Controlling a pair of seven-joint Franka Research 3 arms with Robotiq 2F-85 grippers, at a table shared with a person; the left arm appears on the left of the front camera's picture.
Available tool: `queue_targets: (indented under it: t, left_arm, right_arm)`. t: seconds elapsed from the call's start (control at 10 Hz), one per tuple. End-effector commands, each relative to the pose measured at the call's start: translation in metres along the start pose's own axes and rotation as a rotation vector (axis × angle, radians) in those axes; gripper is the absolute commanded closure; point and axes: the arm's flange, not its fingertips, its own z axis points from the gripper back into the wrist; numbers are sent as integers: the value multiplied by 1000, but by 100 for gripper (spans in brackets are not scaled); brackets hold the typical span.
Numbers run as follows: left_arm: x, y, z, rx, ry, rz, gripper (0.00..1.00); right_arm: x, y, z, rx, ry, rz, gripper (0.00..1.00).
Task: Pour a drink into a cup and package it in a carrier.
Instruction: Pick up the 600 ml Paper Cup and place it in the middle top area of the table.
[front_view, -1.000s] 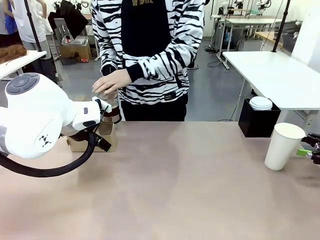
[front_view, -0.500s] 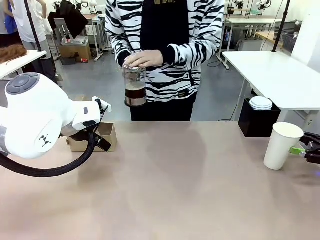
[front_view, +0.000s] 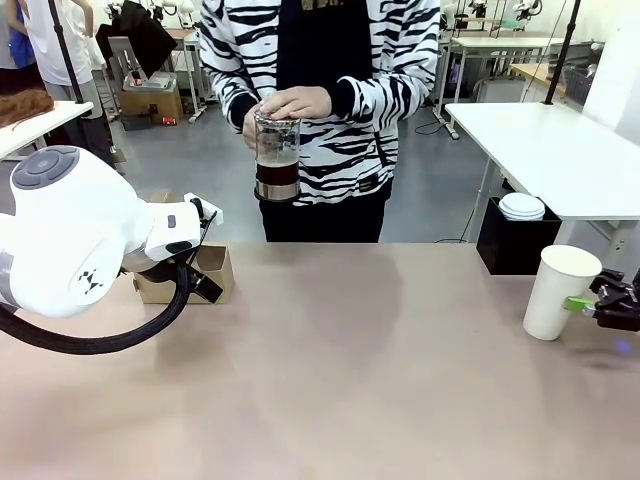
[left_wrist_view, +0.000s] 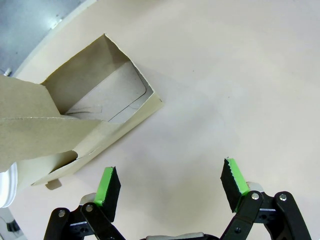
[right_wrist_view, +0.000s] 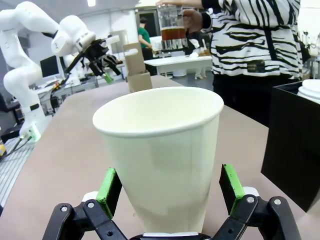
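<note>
— Changed just now?
— Close by, moved in around the cup (right_wrist_view: 160, 145) with the right gripper (right_wrist_view: 170, 182), on the right side of the table (front_view: 350, 400). Farther off, lifted the jug (front_view: 277, 150) with the drink (front_view: 277, 175) to waist height, in the person's hands (front_view: 295, 102) (likely ready for pouring soon).
— And the poses?
— Spread wide on the right, either side of the cup, not clamped. Wide open too at the left gripper (left_wrist_view: 172, 185), pointing down just beside the carrier (left_wrist_view: 95, 115), holding nothing.
</note>
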Motion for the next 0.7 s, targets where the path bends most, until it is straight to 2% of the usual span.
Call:
queue_targets:
  t: [0.0,0.6]
  left_arm:
    - [0,0,0,-1,-1,0,0]
    - [0,0,0,-1,-1,0,0]
  right_arm:
    - [-2,-1,-14,9,-12,9,0]
    - [-6,-8,-33,46,0,-34,0]
